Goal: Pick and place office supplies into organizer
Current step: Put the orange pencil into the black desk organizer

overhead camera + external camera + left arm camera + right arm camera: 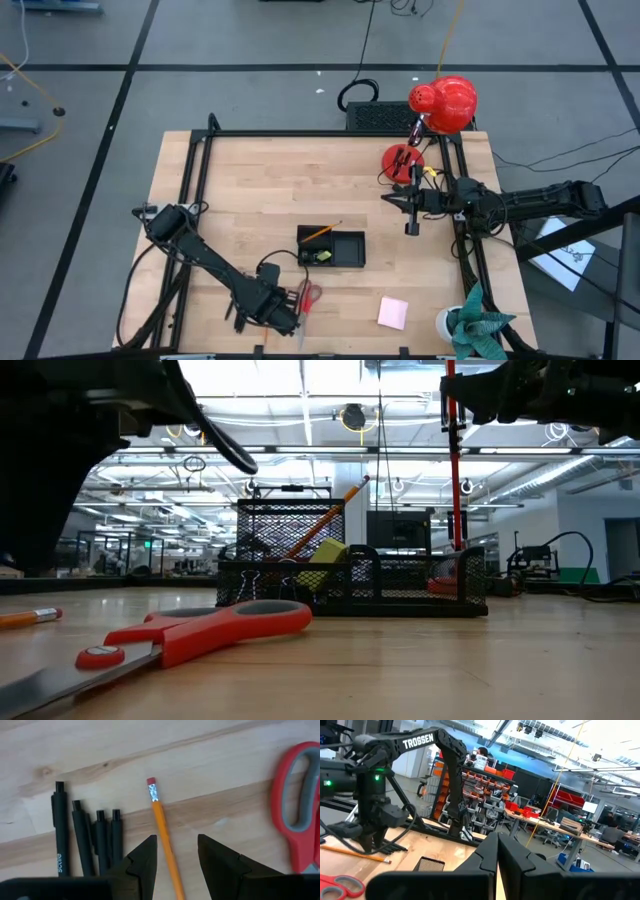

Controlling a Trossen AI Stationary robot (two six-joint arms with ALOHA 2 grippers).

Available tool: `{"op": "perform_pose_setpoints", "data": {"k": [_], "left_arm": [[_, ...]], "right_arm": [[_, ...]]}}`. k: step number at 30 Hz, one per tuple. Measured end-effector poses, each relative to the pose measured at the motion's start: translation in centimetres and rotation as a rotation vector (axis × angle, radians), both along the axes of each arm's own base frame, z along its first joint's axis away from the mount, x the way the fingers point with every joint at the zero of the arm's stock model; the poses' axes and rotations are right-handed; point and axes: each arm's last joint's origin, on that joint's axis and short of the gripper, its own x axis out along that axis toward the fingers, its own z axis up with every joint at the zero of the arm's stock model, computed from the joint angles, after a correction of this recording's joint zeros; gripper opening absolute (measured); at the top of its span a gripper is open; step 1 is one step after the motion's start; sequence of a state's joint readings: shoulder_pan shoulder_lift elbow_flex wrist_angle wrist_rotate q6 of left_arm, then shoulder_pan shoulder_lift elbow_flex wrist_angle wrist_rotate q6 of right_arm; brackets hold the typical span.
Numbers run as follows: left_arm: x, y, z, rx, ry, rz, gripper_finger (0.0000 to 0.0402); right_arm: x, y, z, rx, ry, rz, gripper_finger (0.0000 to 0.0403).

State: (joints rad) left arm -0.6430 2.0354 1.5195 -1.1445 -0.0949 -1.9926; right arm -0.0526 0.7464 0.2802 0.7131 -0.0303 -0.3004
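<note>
Left end effector (177, 862) open, empty, straddling pencil (164, 835) on tabletop (200, 770). Pencil light, stiff, slim, rolls; pinch mid-shaft. Right end effector (498, 851) shut, empty.

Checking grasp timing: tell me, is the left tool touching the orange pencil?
Apart. The left wrist view shows the open left tool straddling the orange pencil, with wood visible on both sides.

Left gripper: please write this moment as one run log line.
left gripper: open, straddling pencil | pens: beside | scissors: on table | right gripper: shut, idle
</note>
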Motion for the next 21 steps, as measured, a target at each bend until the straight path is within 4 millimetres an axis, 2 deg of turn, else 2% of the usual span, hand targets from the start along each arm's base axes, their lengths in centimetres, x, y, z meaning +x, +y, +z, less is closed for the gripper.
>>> {"op": "perform_pose_setpoints", "data": {"k": [11,16,21], "left_arm": [[-0.4,0.3,-3.4,-0.043,-0.067,0.001,0.0147],[-0.6,0.4,-3.6,-0.052,-0.064,-0.003,0.0147],[0.0,0.4,-3.0,-0.035,-0.075,-0.098,0.0147]], "right_arm": [[0.0,0.0,0.0,0.000,-0.001,0.000,0.0004],[0.0,0.0,0.0,0.000,-0.001,0.001,0.0004],[0.0,0.0,0.0,0.000,-0.002,0.001,0.0004]]}}
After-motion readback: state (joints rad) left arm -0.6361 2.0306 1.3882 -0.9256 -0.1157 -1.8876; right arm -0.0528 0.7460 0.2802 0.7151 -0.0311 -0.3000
